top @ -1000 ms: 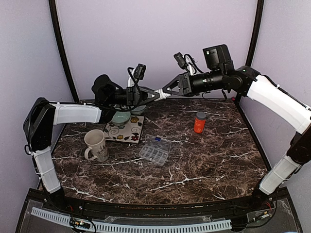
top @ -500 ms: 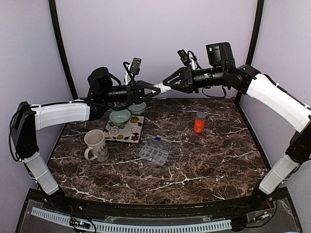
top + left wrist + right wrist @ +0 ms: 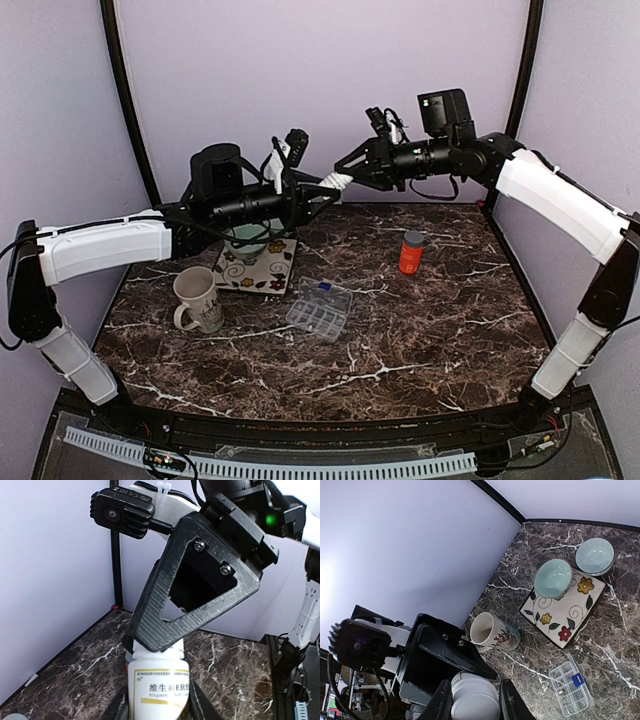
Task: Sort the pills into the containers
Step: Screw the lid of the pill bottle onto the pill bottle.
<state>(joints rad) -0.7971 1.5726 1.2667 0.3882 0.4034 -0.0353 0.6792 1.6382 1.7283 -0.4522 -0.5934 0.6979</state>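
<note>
Left fingers clamp the labelled body of a small white plastic pill bottle, right fingers clamp what looks like its cap end; probably light, stiff, slick, so squeeze the body firmly; clear plastic gridded organiser box sits on counter well below both.

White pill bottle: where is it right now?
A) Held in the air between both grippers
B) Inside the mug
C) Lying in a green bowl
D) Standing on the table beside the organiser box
A: the white pill bottle is in mid-air, with the left gripper clamped on its labelled body and the right gripper on its top end.
</note>
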